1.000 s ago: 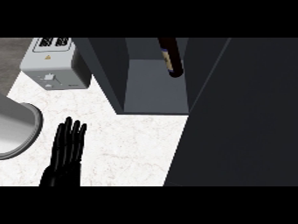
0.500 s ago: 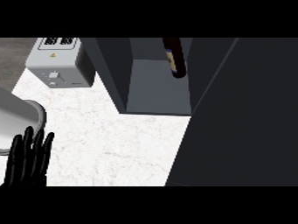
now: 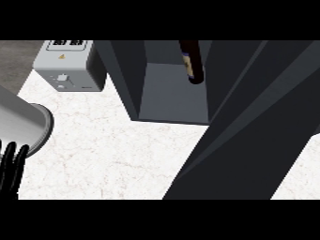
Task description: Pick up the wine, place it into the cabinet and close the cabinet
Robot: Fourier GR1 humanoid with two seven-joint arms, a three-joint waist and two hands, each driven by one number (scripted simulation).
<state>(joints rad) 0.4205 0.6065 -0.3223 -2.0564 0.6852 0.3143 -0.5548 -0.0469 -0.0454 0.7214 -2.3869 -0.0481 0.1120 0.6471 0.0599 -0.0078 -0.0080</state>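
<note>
we see the counter (image 3: 127,154), white and speckled, filling the lower middle of the head view; the floor beyond it at the top left is grey. a big dark slab (image 3: 259,140) runs diagonally from top right to the bottom and hides the right part of the counter; we cannot tell if it is the cabinet door or an arm. the cabinet (image 3: 172,93) stands open at top centre, dark walls, grey inside floor, its top cut off by the view's edge. a grey cylinder (image 3: 13,122) comes in from the left edge, mostly cut off, its rim over the counter. the toaster (image 3: 66,65) sits at top left just beside the cabinet's left wall, its top edge cut off. the left hand (image 3: 3,171) shows at the lower left edge, black, fingers straight, pointing up and close together, holding nothing; palm and wrist are cut off. the wine (image 3: 191,63) stands inside the cabinet near the back, dark, only its lower part visible. the right hand we cannot find anywhere.
</note>
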